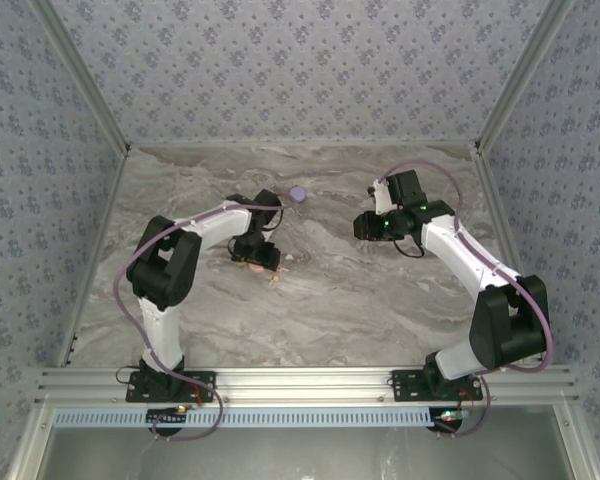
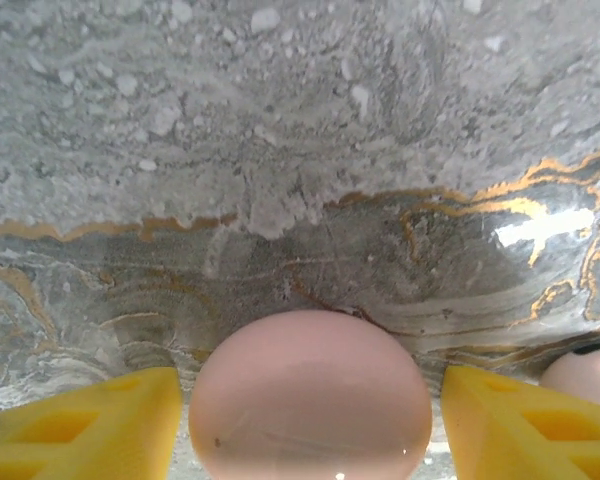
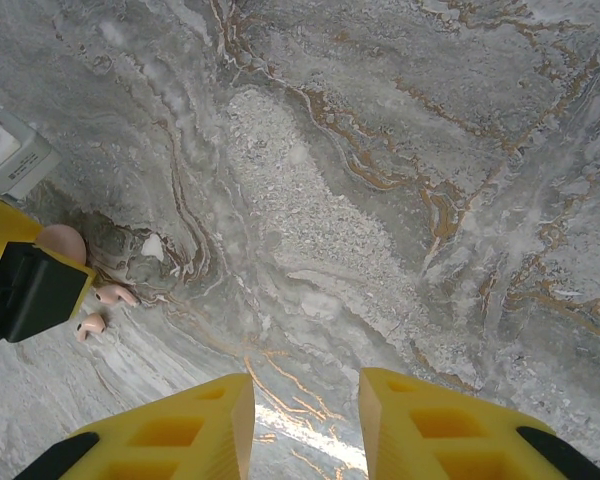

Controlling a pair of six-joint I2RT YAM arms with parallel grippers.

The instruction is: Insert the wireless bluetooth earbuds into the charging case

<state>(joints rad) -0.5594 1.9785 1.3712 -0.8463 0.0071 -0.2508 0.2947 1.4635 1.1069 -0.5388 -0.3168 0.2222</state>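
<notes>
L gripper (image 2: 310, 388) jaws apart, straddling glossy round pink case (image 2: 310, 415), its base cut off; thin gaps each side. Two pink earbuds (image 3: 115, 294) on veined marble (image 3: 380, 200) just beside L gripper. R gripper (image 3: 298, 425) jaws apart, empty.

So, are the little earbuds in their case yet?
Not yet. Done: nothing looks finished; two tiny pale pink earbuds lie loose on the grey marble table. In hand: the left end effector sits open around the round salmon-pink case, one finger on either side. The right end effector is open and holds nothing. Left: getting both earbuds into the case.
</notes>
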